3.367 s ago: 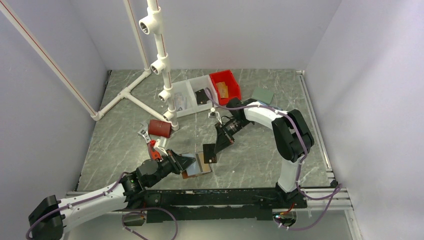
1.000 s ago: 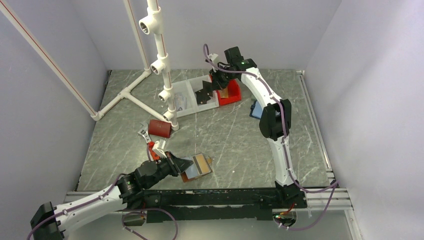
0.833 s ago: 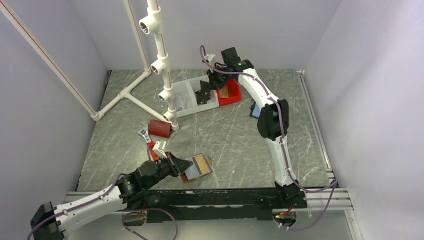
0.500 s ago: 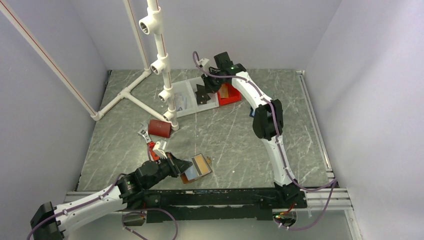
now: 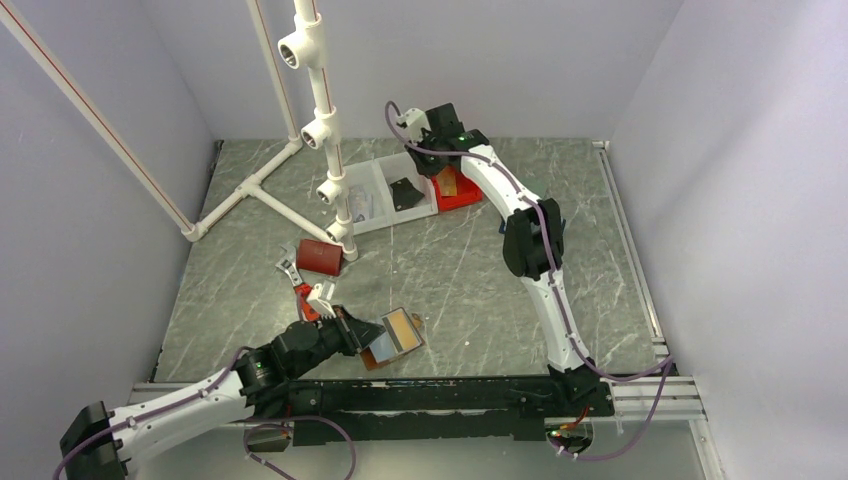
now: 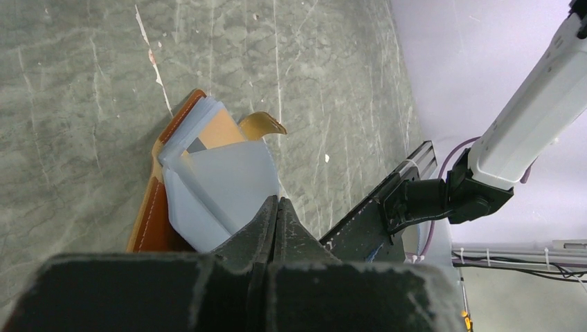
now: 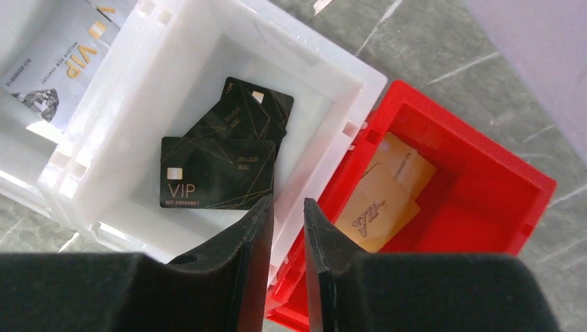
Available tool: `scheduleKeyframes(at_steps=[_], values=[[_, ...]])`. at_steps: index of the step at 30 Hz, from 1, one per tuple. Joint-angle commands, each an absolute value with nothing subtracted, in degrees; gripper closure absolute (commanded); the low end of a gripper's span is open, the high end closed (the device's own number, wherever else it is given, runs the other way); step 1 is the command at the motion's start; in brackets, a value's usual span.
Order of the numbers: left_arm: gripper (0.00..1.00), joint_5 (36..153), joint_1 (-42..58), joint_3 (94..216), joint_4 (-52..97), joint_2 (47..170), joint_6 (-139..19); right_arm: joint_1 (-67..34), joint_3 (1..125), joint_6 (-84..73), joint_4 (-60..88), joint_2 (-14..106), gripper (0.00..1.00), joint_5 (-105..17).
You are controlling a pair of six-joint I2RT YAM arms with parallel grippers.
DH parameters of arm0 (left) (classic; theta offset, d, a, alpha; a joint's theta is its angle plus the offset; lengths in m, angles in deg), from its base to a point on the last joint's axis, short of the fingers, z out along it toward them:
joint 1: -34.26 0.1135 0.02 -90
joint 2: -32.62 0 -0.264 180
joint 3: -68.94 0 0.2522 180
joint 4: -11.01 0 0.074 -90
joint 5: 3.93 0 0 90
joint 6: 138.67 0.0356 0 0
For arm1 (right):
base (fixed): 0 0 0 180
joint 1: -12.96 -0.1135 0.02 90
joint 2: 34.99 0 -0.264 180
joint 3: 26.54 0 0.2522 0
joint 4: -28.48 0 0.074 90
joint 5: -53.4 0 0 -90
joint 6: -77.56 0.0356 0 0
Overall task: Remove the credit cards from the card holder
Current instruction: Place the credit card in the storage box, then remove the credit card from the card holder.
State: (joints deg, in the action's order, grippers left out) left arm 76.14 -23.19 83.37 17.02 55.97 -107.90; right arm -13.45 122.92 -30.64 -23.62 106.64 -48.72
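Observation:
The brown card holder (image 5: 397, 334) lies open near the table's front edge, its pale blue panel (image 6: 228, 181) raised. My left gripper (image 5: 362, 330) is shut on that panel's edge, fingertips pressed together (image 6: 277, 200). My right gripper (image 7: 288, 202) hovers over the wall between the white bin (image 7: 173, 41) and the red bin (image 7: 477, 207), jaws slightly open and holding nothing. Three black credit cards (image 7: 218, 181) lie in the white bin, also visible from above (image 5: 404, 192). A pale credit card (image 7: 59, 69) lies in the neighbouring compartment.
Tan cards (image 7: 381, 200) lie in the red bin (image 5: 462, 192). A white pipe frame (image 5: 320, 110) stands at the back left. A dark red object (image 5: 320, 257) and a small red-and-white tool (image 5: 300, 290) sit just beyond my left gripper.
My right arm swung from the card holder to the bins carrying a black card. Its jaws have parted and the card now lies in the white bin. The left arm stayed put.

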Motion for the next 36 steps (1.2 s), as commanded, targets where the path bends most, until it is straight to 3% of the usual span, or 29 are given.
scheduleKeyframes(at_steps=[1, 7, 14, 20, 36], values=[[1.00, 77.73, -22.96, 85.75, 13.75, 56.95, -107.78, -13.59, 123.11, -28.53, -20.84, 98.78, 0.73, -46.77], [1.00, 78.91, -22.96, 87.35, 14.86, 58.89, -106.89, -13.58, 112.68, -28.97, -21.50, 88.69, 0.62, -58.26], [1.00, 76.32, -22.92, 91.21, 26.72, 59.96, -108.54, -13.49, 86.07, -33.32, -20.70, 67.37, 0.60, -77.26], [1.00, 74.74, -22.87, 94.48, 34.48, 61.84, -109.52, -13.83, 67.42, -39.47, -23.38, 55.89, 0.59, -90.85], [1.00, 82.14, -21.27, 105.37, 13.49, 90.77, -101.70, -13.58, 42.95, -50.20, -13.17, 42.60, 0.59, -95.87]])
